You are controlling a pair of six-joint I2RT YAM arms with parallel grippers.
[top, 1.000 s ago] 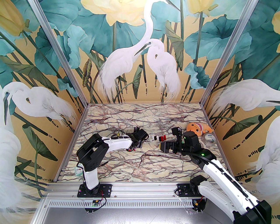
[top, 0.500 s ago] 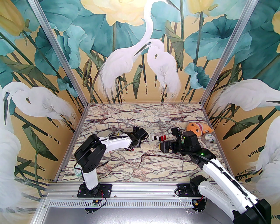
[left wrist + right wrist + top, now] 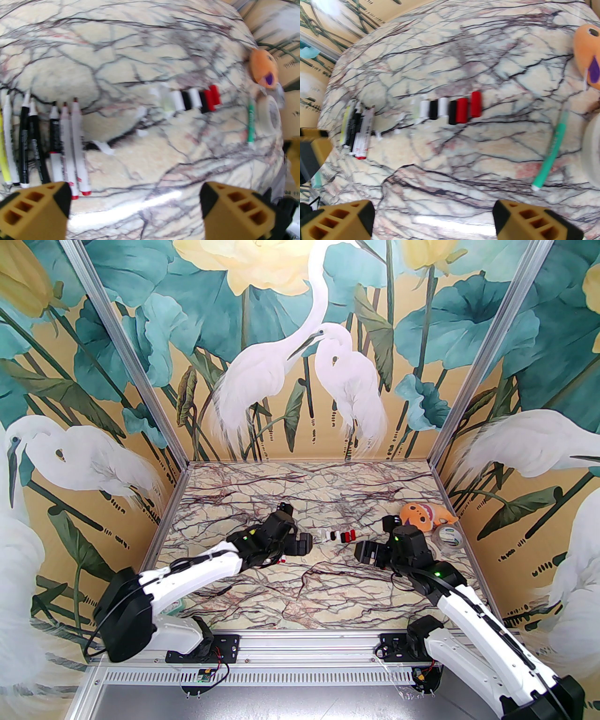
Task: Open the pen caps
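Several pen caps [image 3: 338, 536] lie in a row at mid-table, white, black and red; they show as pen caps [image 3: 194, 100] in the left wrist view and pen caps [image 3: 452, 109] in the right wrist view. Uncapped pens [image 3: 46, 140] lie side by side to their left, also seen as pens [image 3: 356, 133]. A green pen [image 3: 553, 150] lies alone to the right of the row, its cap on or off I cannot tell. My left gripper [image 3: 304, 544] hovers just left of the caps, open and empty [image 3: 136, 206]. My right gripper [image 3: 363, 551], open and empty [image 3: 433, 218], hangs near the row's right end.
An orange plush toy [image 3: 422, 514] and a tape roll [image 3: 447, 536] sit at the right, beside the right wrist. A few small white bits [image 3: 103, 147] lie between the pens and the caps. Patterned walls close in three sides.
My left gripper has gone from shut to wide open and the left arm's elbow has swung out to the left. My right gripper shifted slightly right.
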